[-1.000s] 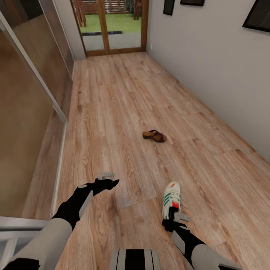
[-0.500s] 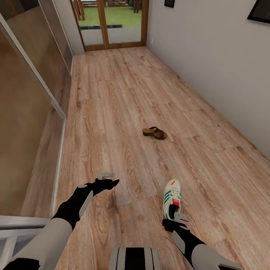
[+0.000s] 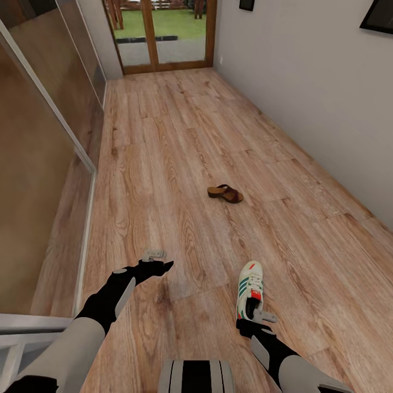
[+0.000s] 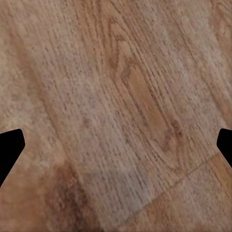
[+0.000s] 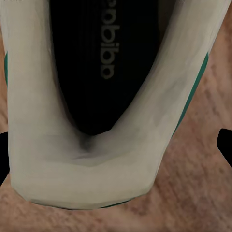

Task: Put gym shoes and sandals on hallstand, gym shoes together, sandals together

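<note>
Right gripper [image 3: 254, 318] spread apart, fingers either side of gym shoe [image 3: 250, 289] heel on corridor floor [image 3: 180, 164]. Left gripper [image 3: 158, 261] also apart, idle. Sandal [image 3: 225, 194] well ahead. Step: grasping shoe; next, descend and close on heel.

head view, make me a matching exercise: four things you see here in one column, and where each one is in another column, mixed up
Things:
1. gym shoe
2. sandal
3. left gripper
4. glass door

Places:
A. at the far end of the corridor
B. over bare floor, holding nothing
C. alone on the planks mid-corridor
D. right under the right gripper, heel nearest the robot

Pairs: 1-D, 2-C, 3-B, 4-A
</note>
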{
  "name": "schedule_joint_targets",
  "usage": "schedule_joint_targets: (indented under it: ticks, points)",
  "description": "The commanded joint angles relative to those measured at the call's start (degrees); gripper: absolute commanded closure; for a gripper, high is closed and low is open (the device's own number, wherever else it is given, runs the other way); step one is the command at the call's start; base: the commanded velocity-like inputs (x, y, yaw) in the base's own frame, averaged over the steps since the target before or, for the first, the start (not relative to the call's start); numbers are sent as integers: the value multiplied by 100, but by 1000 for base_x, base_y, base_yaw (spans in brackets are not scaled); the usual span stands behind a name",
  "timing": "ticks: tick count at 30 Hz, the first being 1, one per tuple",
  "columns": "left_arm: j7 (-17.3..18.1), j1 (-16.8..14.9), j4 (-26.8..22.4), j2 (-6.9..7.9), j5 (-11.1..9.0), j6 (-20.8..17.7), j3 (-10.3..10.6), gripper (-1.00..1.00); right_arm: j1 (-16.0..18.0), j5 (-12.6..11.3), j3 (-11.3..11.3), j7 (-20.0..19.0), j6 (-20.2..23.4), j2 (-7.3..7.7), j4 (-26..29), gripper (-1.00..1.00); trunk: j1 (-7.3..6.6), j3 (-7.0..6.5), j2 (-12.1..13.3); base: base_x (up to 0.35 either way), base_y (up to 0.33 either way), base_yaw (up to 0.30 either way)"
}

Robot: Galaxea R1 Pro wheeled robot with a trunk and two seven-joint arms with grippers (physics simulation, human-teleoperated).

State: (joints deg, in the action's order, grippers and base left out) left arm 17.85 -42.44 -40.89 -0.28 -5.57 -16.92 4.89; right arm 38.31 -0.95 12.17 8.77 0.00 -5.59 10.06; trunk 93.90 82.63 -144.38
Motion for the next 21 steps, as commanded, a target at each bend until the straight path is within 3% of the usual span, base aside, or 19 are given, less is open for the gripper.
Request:
schedule_joint_targets:
  ticks: [1, 21]
  points:
    - [-1, -1, -7, 1, -58, -49, 4, -100, 1, -10, 23, 11, 0, -3, 4, -100, -1, 3, -1, 1, 0, 0]
    - [-1, -1, -7, 1, -58, -48, 4, -100, 2, -10, 23, 11, 0, -3, 4, -100, -1, 3, -1, 38, 0, 0]
